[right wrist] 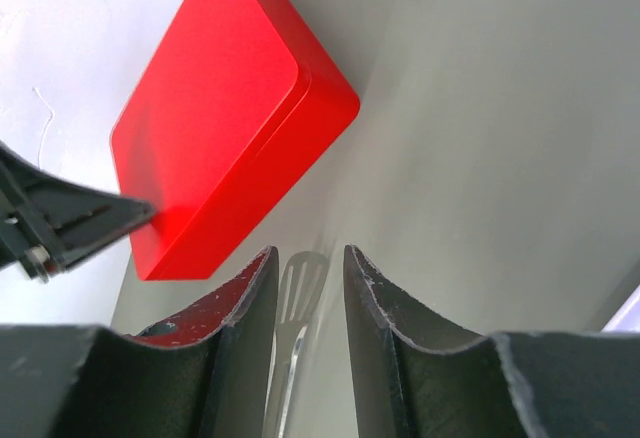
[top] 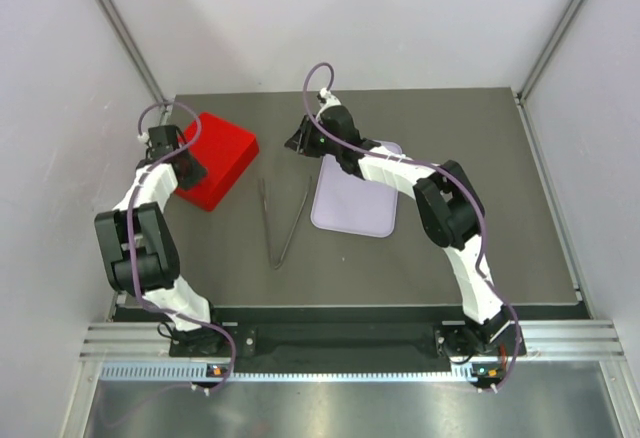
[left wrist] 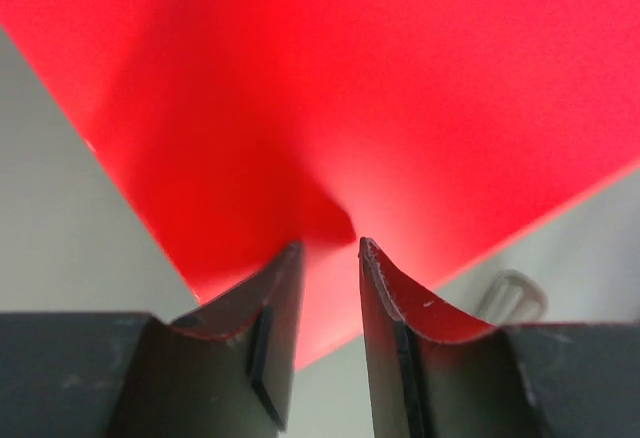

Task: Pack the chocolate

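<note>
No chocolate pieces show in any view. A closed red box (top: 222, 153) lies at the back left of the dark table. My left gripper (top: 190, 168) hovers over the box's left part; in the left wrist view the red lid (left wrist: 350, 78) fills the frame behind the gripper (left wrist: 330, 250), whose jaws stand narrowly apart and empty. My right gripper (top: 298, 143) is right of the box, above the far tip of the metal tongs (top: 283, 223). In the right wrist view the tongs' slotted tip (right wrist: 305, 283) lies between the slightly parted gripper (right wrist: 308, 253) fingers, lower down on the table.
A lavender tray (top: 355, 208) lies right of the tongs, partly under my right arm. The red box (right wrist: 220, 118) and my left gripper (right wrist: 70, 223) show in the right wrist view. White walls close in the table at the left, back and right.
</note>
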